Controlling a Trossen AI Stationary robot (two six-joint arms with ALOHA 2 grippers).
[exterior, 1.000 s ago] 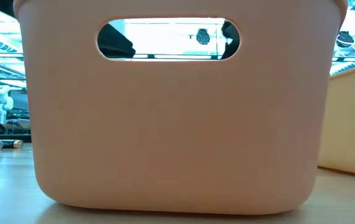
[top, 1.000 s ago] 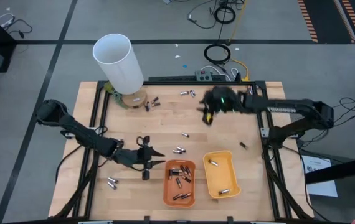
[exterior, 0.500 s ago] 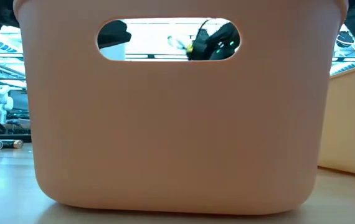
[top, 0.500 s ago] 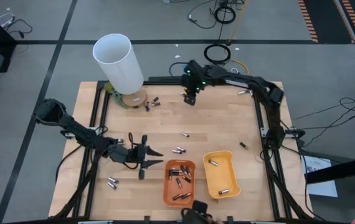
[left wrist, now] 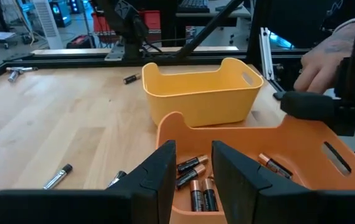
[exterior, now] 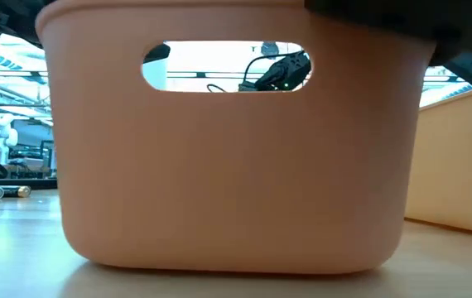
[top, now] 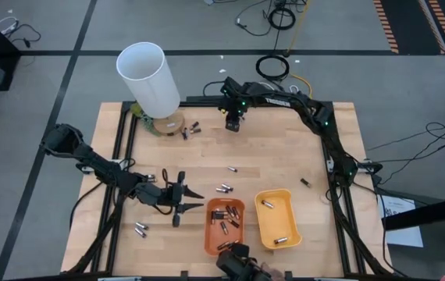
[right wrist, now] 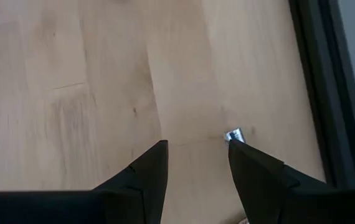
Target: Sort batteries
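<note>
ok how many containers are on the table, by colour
orange tray: 1
yellow tray: 1
white tube: 1
total: 3

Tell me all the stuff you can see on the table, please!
white tube: one, white, far left corner.
orange tray: one, orange, near edge, dark copper-ended batteries inside.
yellow tray: one, yellow, beside the orange tray, two silvery batteries inside.
loose batteries: several, scattered on the wooden table.
person's hand: one, by the orange tray.
left gripper: dark, open, empty, beside the orange tray.
right gripper: dark, open, empty, far edge.
</note>
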